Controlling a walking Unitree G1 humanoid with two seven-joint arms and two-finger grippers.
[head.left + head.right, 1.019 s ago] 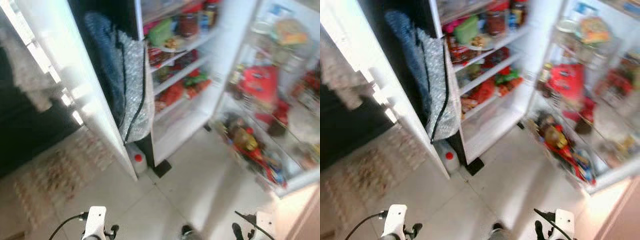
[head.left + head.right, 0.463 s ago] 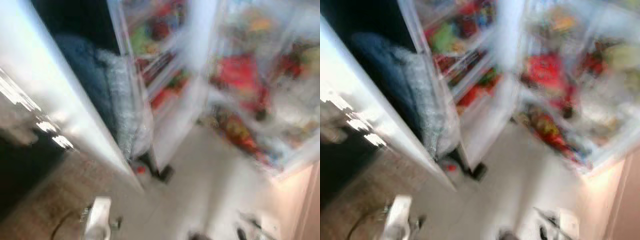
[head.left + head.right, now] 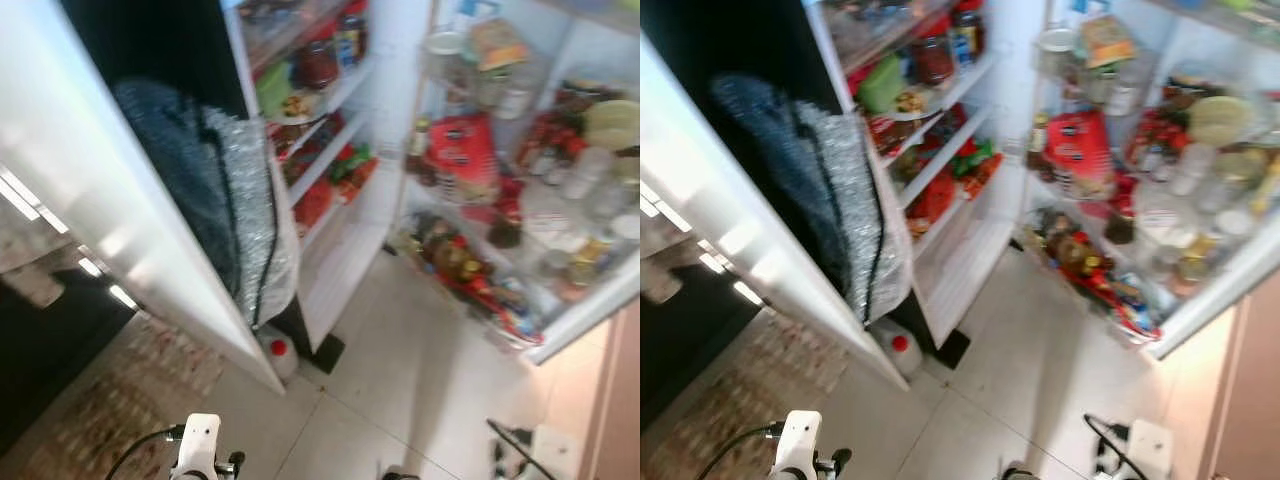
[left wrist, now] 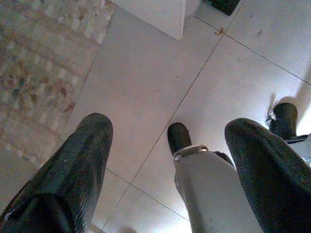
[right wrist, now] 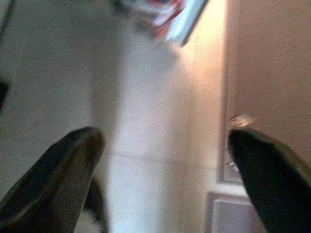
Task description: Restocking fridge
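White fridge (image 3: 390,150) stands open, shelves crowded with jars and red packets. Both the left gripper (image 4: 170,165) and right gripper (image 5: 165,170) hang spread-fingered, empty, over glossy floor tiles (image 4: 146,87).

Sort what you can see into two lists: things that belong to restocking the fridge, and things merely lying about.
Belongs to the job:
open fridge
its stocked door shelves
left gripper, open, empty
right gripper, open, empty

Just lying about:
red-capped jug on the floor
patterned rug
grey cloth

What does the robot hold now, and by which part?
Nothing. The left gripper and the right gripper both hang open over the floor, with nothing gripped between their fingers.
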